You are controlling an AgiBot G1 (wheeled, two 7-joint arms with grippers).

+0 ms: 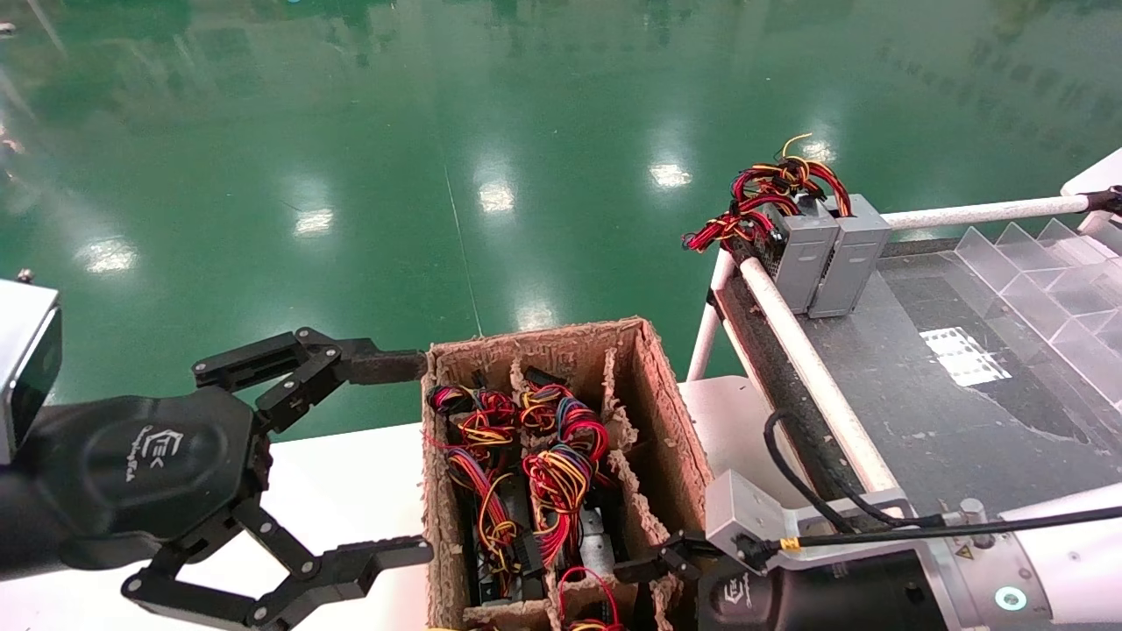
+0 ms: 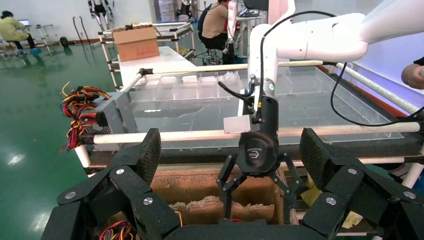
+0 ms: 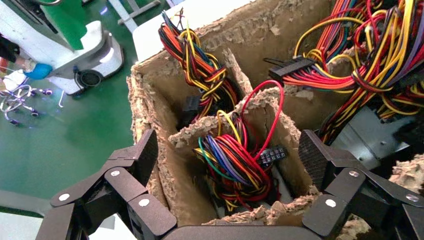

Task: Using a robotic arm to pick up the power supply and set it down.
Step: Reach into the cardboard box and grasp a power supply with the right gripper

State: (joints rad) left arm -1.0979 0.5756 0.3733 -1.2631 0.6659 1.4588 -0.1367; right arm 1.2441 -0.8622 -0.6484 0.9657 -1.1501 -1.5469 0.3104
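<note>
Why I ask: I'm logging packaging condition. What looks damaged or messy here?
The cardboard box has ragged, crumbling walls, and its dividers are frayed. Wire bundles spill over the compartments instead of lying tucked in.

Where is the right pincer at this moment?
In the head view the right pincer is low on the right, open at the cardboard box's near right corner, above a compartment with a wire bundle.

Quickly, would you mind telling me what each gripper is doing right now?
Left gripper: open, holding nothing, beside the cardboard box.
Right gripper: open, holding nothing, poised over a wire bundle in one box compartment.
</note>
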